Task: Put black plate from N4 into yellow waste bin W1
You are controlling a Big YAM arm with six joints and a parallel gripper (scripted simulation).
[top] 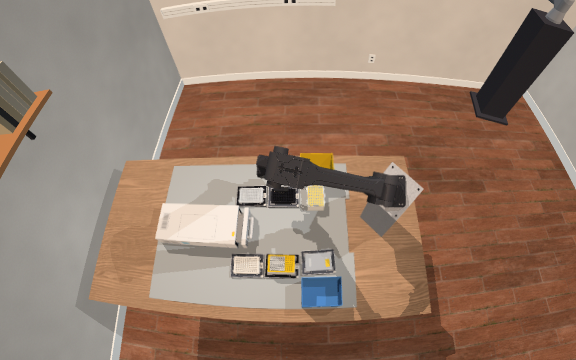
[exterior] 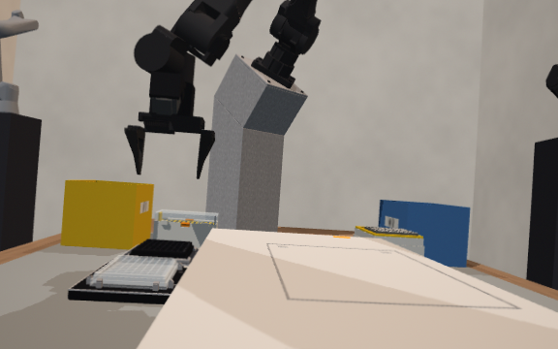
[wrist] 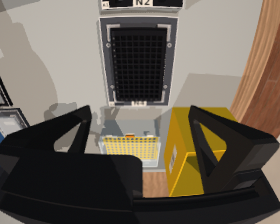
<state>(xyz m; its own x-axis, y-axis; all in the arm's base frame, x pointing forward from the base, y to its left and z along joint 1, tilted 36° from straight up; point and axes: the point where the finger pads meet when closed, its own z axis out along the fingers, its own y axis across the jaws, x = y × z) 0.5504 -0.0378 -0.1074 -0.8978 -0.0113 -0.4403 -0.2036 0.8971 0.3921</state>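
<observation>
The black plate (top: 284, 196) (exterior: 163, 247) (wrist: 139, 65) lies flat in the work nest N4 (wrist: 106, 70), whose label shows at its lower edge in the wrist view. The yellow waste bin (top: 318, 160) (exterior: 100, 213) (wrist: 183, 125) stands upright on the bench, beside the rack nearest the arm base. My gripper (exterior: 169, 175) (wrist: 140, 110) is open and empty, pointing down, well above the plate and higher than the bin's rim. In the top view the arm hides the fingers and part of the bin.
A clear plate (top: 252, 195) (exterior: 134, 272) and a yellow-topped rack (top: 315, 196) (exterior: 186, 230) (wrist: 130, 149) flank the black plate. A white machine (top: 198, 225) (exterior: 381, 286) stands left of mid-bench in the top view. Across from it are three filled nests and a blue bin (top: 321, 291) (exterior: 444, 233).
</observation>
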